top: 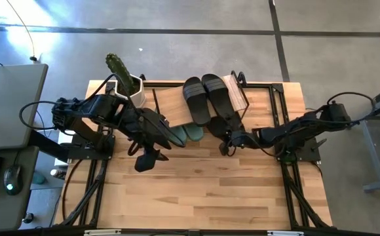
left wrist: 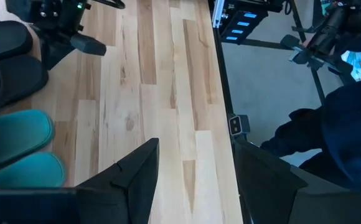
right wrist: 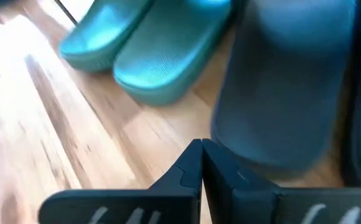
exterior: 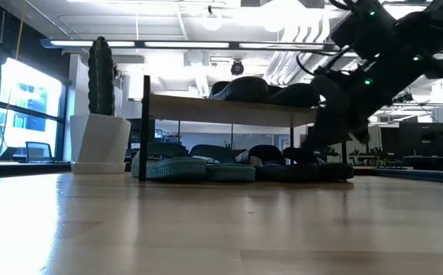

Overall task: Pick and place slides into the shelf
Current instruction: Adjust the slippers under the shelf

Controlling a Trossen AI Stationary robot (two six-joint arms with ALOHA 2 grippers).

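Slides (exterior: 229,169) are all seen at the shelf (exterior: 229,111): two black on top, green and black pairs beneath on the surface (top: 203,190), so little seems left. Right tool (right wrist: 200,163), pinched shut and empty, is held just beside a lower black slide. Left tool (left wrist: 193,180), part open and empty, is held nearby above the surface.

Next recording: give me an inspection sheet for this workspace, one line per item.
Surface: wooden table, front half bare.
Job's things: shelf at the back edge; two black slides on top; two green slides and black ones at table level beneath.
Clutter: cactus pot beside the shelf.
Grippers: left gripper jaws open, holding nothing, over the table; right gripper jaws shut, empty, at a lower black slide.
Cables: black cables along both arms.
Surroundings: desk with mouse to the left; a person's dark sleeve beyond the table edge.
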